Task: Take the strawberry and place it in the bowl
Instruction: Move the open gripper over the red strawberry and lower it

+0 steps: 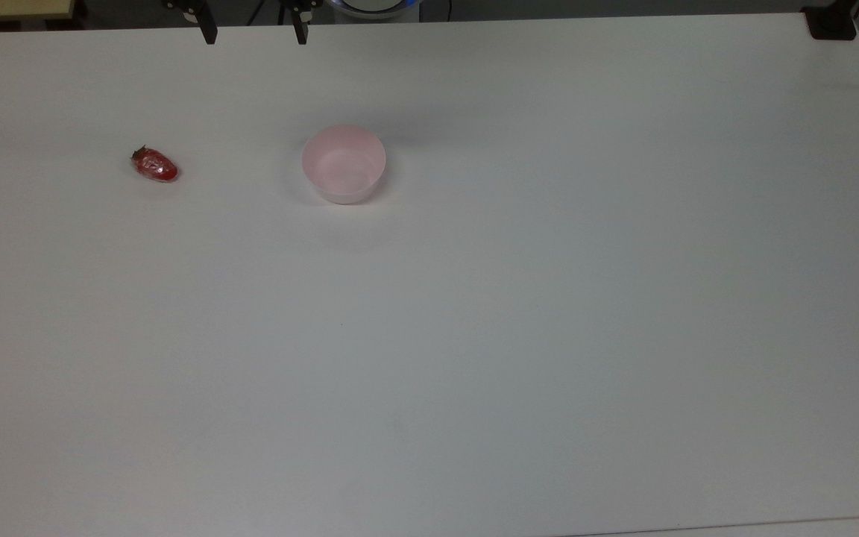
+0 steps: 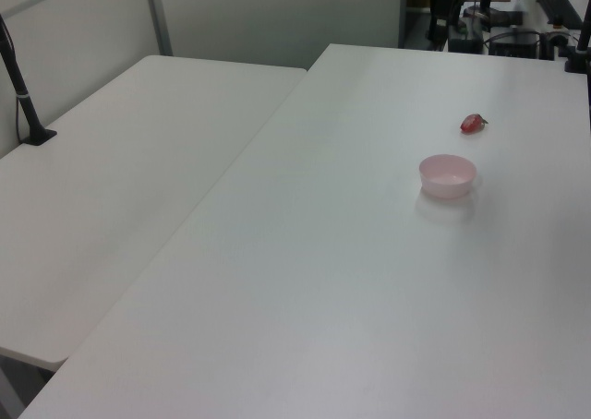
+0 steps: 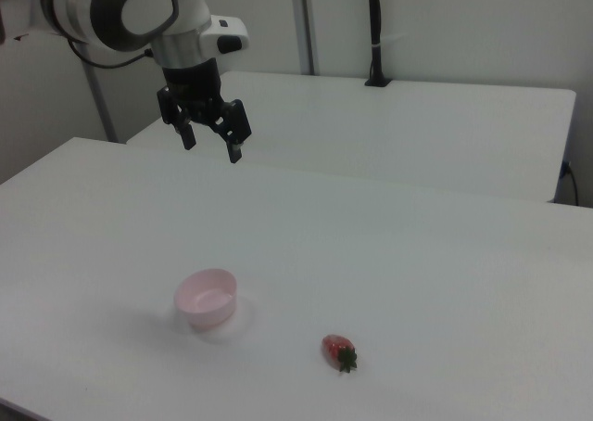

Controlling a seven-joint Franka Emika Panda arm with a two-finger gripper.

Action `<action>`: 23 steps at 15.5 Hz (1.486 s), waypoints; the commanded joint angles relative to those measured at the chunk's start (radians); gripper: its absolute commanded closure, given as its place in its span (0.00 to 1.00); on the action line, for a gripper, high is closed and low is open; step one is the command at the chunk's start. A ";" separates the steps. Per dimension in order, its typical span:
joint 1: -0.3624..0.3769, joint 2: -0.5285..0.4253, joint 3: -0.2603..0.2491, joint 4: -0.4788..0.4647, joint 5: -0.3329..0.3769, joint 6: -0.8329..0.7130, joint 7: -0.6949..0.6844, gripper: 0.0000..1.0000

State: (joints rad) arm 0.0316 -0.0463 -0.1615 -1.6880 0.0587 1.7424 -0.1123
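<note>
The red strawberry (image 1: pixel 154 165) with its green cap lies on the white table (image 1: pixel 474 335), toward the top view's left. It also shows as the strawberry (image 2: pixel 473 123) and the strawberry (image 3: pixel 339 351). The empty pale pink bowl (image 1: pixel 344 164) stands upright to its right in the top view, apart from it; the bowl (image 2: pixel 448 174) and the bowl (image 3: pixel 208 298) show the same gap. My gripper (image 3: pixel 211 146) hangs high above the table, well behind the bowl, open with nothing between its fingers. In the top view, the gripper (image 1: pixel 254 33) pokes in at the top edge.
A second white table (image 2: pixel 120 188) adjoins on the left view's left, with a black clamp post (image 2: pixel 23 91) on it. Another black clamp (image 1: pixel 831 22) sits at the table's far right corner in the top view.
</note>
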 commanded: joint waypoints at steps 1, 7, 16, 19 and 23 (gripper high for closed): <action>0.005 -0.014 -0.007 -0.022 0.016 0.014 0.003 0.00; -0.056 -0.018 -0.012 -0.025 0.003 -0.027 -0.198 0.00; -0.192 0.086 -0.010 -0.125 -0.186 0.052 -0.862 0.00; -0.246 0.115 -0.010 -0.199 -0.189 0.176 -0.885 0.00; -0.285 0.241 -0.010 -0.220 -0.220 0.316 -0.951 0.00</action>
State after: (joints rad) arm -0.2436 0.1281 -0.1710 -1.8914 -0.1285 1.9738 -1.0268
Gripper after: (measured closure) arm 0.000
